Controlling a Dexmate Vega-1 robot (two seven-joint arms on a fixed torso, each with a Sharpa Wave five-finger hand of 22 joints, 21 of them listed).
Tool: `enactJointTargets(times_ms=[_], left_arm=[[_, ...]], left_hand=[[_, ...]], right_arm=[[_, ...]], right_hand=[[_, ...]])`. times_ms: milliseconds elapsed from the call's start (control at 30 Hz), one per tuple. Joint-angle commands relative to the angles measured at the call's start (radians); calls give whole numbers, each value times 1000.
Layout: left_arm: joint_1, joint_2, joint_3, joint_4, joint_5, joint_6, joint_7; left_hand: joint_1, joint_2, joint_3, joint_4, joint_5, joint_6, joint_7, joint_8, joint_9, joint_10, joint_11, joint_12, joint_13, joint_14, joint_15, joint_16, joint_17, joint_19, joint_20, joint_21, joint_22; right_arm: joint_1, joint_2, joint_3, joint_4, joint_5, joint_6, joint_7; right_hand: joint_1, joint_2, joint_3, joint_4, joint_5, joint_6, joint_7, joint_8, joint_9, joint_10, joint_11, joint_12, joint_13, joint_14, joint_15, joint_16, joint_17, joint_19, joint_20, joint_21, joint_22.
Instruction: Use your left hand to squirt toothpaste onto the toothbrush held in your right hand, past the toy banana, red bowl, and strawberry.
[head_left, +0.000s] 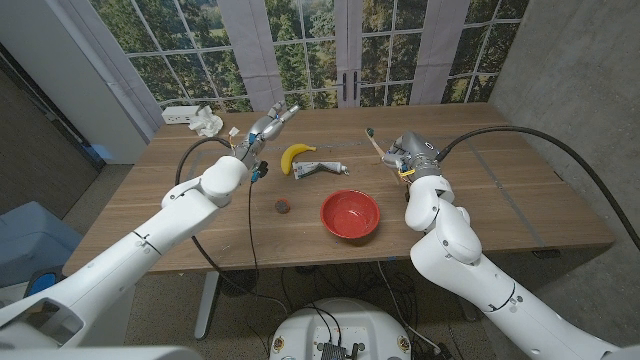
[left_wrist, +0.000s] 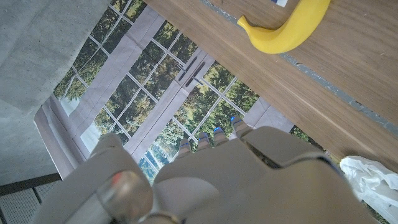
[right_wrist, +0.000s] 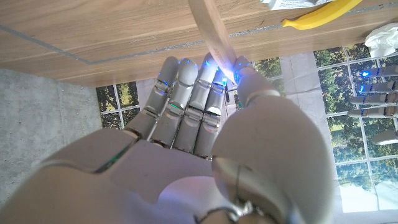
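Both hands are raised: right hand (head_left: 408, 157) clamps the toothbrush (head_left: 376, 141); left hand (head_left: 264, 131), fingers spread and holding nothing, hovers at ten o'clock from the toothpaste (head_left: 318, 168), banana (head_left: 294, 154) between.

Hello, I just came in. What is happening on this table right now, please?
A two-armed robot is getting ready to put toothpaste on a toothbrush. Its right hand holds the wooden toothbrush raised over the table. Its left hand is open and holds nothing, hovering near the far edge, close to the toy banana. The toothpaste tube lies untouched beside the banana. The red bowl and the small strawberry sit nearer the robot.
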Motion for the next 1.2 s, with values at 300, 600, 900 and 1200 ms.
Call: enactJointTargets(times_ms=[300,600,900,1200], left_arm=[[55,-45,-53,64,-51,-216,-37],[71,-73,-68,98,-66,-311,-48],[81,-104,-79,140,-95,-398,-73],[72,-127,-82,195,-110,-477,-109]], left_hand=[[-99,73,19,72,23,80,1,-3,1,-53,-30,0,0,-73,-33,5,-4,-36,-26,18,1],[-120,110,130,110,52,136,15,-8,1,4,-37,1,-1,-21,-61,5,-8,34,-56,30,-2],[-90,118,432,105,58,205,45,-18,1,71,-47,-10,-1,37,-87,-5,-10,88,-68,17,-4],[-65,115,547,92,35,232,45,-17,1,99,-66,-12,-2,67,-104,-4,-12,127,-82,20,-5]], right_arm=[[-20,-18,-69,-12,173,3,-262],[-21,-33,-99,-7,226,23,-319],[-4,-47,-140,3,256,33,-345],[11,-48,-168,20,278,50,-365]], right_hand=[[8,19,54,46,8,0,3,3,4,47,-49,3,5,-14,-90,5,1,-2,-3,4,0],[-4,23,57,51,10,-13,-10,0,10,27,-50,-11,-4,-38,-90,-17,-7,-8,-2,3,0],[-7,33,37,50,9,-24,-16,-7,7,10,-51,-20,-8,-38,-93,-39,-48,-18,-2,-2,-1],[-5,40,14,48,9,-33,-21,-14,3,12,-47,-25,-19,-37,-94,-57,-85,-21,-1,-6,-2]])
